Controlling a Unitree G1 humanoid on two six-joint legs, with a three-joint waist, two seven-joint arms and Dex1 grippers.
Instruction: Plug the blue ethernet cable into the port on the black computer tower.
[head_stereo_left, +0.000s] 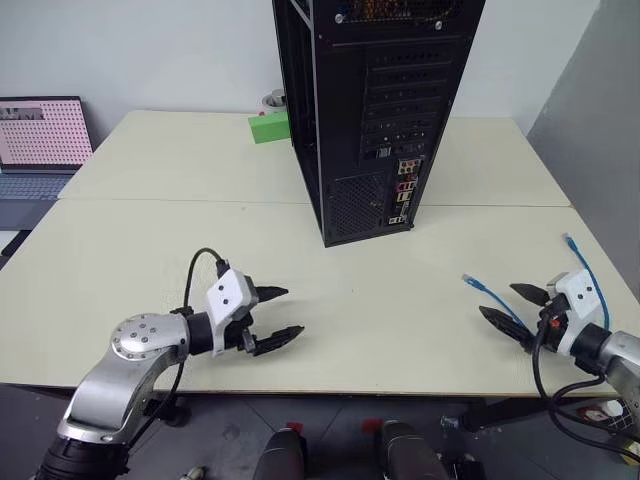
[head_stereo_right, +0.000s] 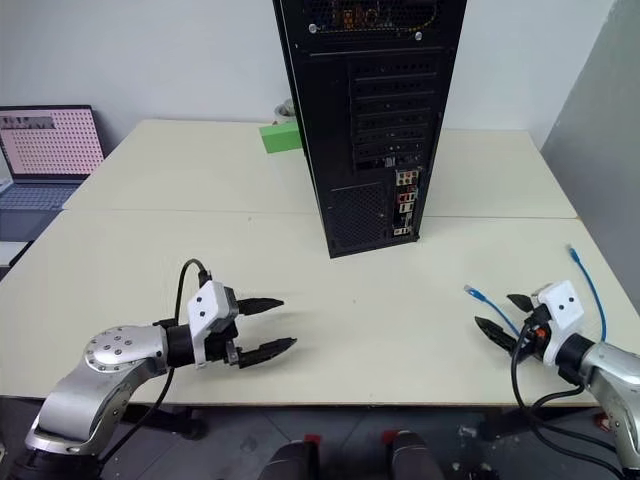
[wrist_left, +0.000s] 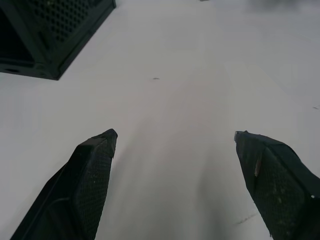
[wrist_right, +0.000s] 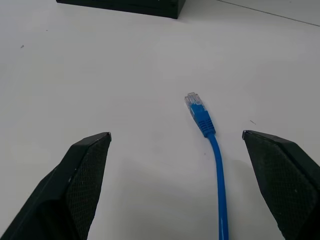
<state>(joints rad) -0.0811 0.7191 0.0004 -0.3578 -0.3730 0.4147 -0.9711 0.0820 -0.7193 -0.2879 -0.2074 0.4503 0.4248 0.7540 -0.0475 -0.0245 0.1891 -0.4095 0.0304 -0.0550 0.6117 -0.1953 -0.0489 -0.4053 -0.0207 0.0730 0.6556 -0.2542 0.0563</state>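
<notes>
The black computer tower (head_stereo_left: 365, 110) stands upright at the middle back of the cream table, its rear panel toward me. The port sits within the cluster of small connectors (head_stereo_left: 403, 190) low on that panel. The blue ethernet cable (wrist_right: 216, 150) lies flat on the table at the right, one clear plug (head_stereo_left: 468, 281) pointing toward the tower, the other end (head_stereo_left: 570, 241) further right. My right gripper (head_stereo_left: 512, 304) hovers open just behind that plug, which lies between its fingers' lines without being touched. My left gripper (head_stereo_left: 275, 316) is open over bare table at the front left.
A green box (head_stereo_left: 268, 127) rests behind the tower on its left. A laptop (head_stereo_left: 40, 140) with a lit screen stands beyond the table's left edge. A seam (head_stereo_left: 180, 200) crosses the table where two tops meet. A grey wall (head_stereo_left: 600, 140) closes the right side.
</notes>
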